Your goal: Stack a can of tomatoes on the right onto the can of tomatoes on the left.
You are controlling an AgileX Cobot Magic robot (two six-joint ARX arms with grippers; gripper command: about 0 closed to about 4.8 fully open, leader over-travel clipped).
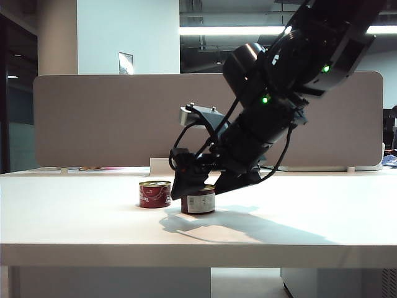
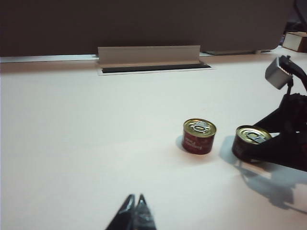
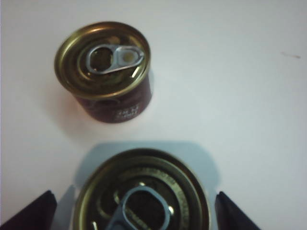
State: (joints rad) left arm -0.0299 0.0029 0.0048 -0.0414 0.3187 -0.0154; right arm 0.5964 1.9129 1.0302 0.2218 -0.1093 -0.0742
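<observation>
Two short red tomato cans with gold pull-tab lids stand upright on the white table (image 1: 74, 217), close together and not touching. The left can (image 1: 154, 194) (image 2: 198, 136) (image 3: 103, 67) stands free. My right gripper (image 1: 202, 188) (image 3: 134, 195) is open and lowered over the right can (image 1: 200, 202) (image 2: 249, 141) (image 3: 141, 191), one black finger (image 3: 36, 213) on each side with a thin gap to the can's wall. My left gripper (image 2: 135, 199) is shut and empty, hovering over bare table well short of both cans.
A grey partition (image 1: 111, 118) runs along the table's far edge, with a white cable rail (image 2: 148, 53) in front of it. The right arm (image 1: 291, 81) slants down from the upper right. A small box (image 2: 295, 40) sits at the far right.
</observation>
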